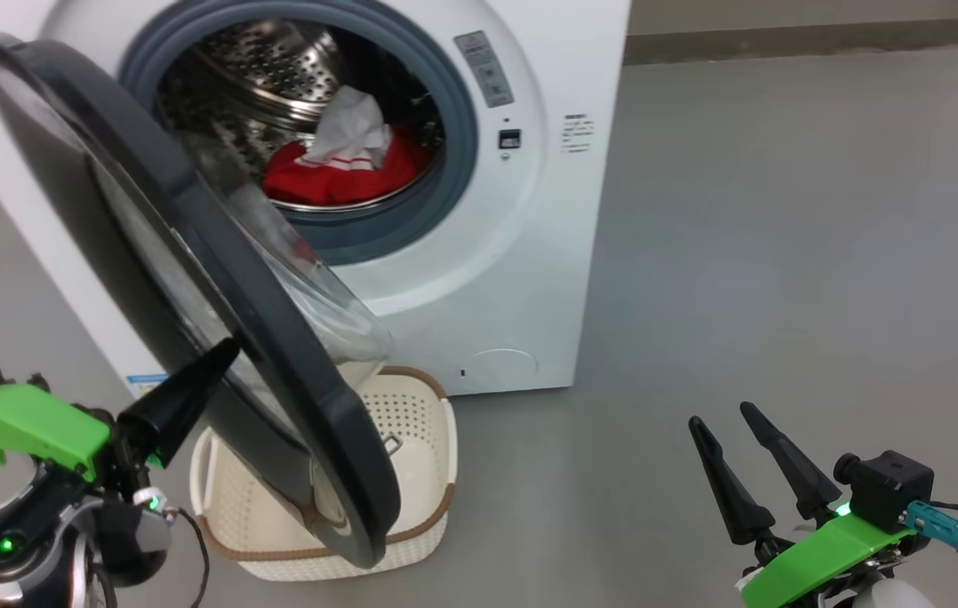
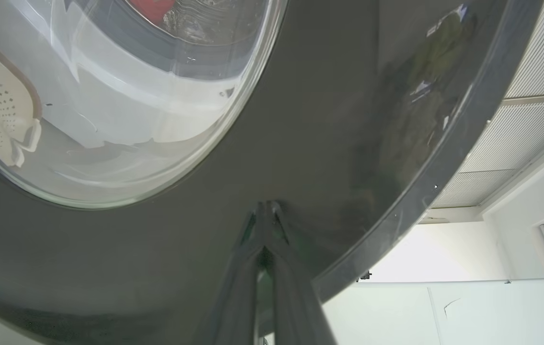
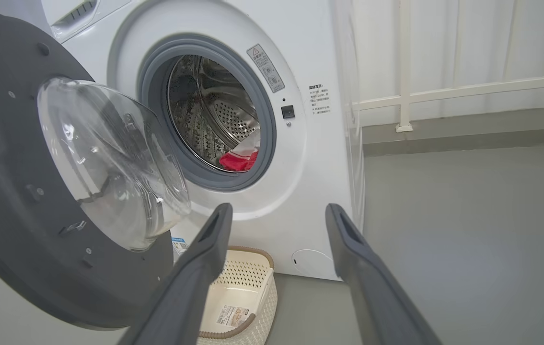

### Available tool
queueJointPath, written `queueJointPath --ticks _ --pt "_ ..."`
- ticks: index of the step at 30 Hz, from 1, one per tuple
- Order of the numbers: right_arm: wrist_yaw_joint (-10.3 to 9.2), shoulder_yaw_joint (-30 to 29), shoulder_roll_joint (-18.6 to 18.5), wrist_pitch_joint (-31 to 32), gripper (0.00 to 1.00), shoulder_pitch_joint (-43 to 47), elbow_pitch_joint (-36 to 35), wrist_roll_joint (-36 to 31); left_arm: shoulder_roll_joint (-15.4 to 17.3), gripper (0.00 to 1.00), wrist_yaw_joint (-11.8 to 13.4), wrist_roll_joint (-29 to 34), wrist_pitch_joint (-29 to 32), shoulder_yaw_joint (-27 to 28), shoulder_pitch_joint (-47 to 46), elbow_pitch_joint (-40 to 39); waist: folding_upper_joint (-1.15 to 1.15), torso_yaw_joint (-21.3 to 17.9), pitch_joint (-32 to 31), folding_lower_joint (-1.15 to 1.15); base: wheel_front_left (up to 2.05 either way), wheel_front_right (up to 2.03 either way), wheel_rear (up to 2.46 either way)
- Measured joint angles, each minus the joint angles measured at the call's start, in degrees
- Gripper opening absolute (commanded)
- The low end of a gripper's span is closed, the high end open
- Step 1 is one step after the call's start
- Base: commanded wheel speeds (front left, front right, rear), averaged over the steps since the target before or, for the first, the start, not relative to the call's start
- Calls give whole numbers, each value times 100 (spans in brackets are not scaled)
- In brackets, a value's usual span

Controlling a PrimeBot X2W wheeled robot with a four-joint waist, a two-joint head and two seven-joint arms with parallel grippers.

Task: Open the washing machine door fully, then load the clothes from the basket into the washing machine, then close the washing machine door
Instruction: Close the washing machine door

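The washing machine (image 1: 479, 279) stands with its door (image 1: 192, 279) swung partly out on the left hinge. Red and white clothes (image 1: 343, 165) lie in the steel drum; the right wrist view shows the clothes (image 3: 238, 158) low in the drum too. The cream basket (image 1: 411, 473) sits on the floor under the door with no clothes in it. My left gripper (image 1: 221, 350) is shut, and its tips press the door's black outer face (image 2: 300, 143); the left gripper (image 2: 267, 206) holds nothing. My right gripper (image 1: 723, 414) stands open at the lower right, away from the machine.
Grey floor (image 1: 782, 253) stretches to the right of the machine. A wall base and white railing (image 3: 444, 96) run behind it. The basket (image 3: 238, 297) sits close against the machine's front, below the door's glass bowl (image 3: 113, 163).
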Motion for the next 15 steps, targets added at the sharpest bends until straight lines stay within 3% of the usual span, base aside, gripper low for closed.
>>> queueJointPath --ticks 15 --pt "0 14 -59 0 100 -90 -3 0 -118 0 -381 133 -350 -12 -538 466 0 -763 155 0 0 0 0"
